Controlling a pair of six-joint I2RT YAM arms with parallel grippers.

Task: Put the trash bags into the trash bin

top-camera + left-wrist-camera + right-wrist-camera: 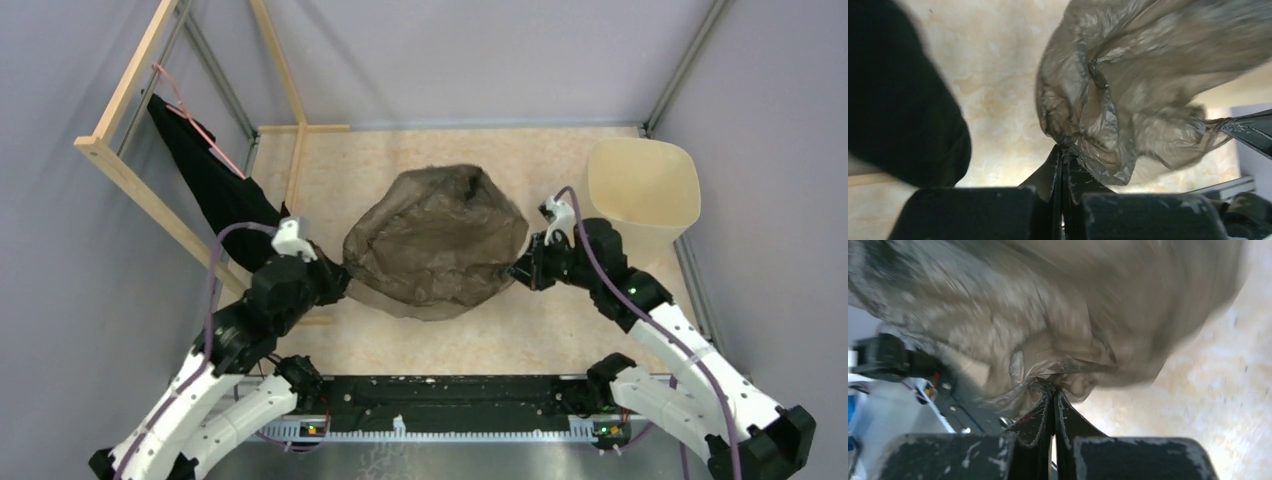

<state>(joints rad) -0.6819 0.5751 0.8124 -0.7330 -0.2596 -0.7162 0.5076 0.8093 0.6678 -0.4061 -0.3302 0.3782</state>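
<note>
From above, the trash bag [435,245] hangs spread between the two arms over the middle of the desk [600,320]. The left gripper [345,275] pinches its left edge and the right gripper [515,270] its right edge. The trash bin [690,200] stands upright at the far right corner of the desk, just beyond the right arm, with nothing visible inside it. A black cloth [215,185] hangs from a wooden frame [130,170] at the left, apart from the bag. The left wrist view shows that gripper clenched on a gathered twist of the glossy film, with the bag billowing away above and to the right. The right wrist view is blurred, yet the jaws are plainly clamped on a bunched fold of the same bag. The task looks about halfway done: the bag is grasped and lifted, but it is well short of the bin. What remains is likely carrying it right, getting it over the rim, and letting go.
</note>
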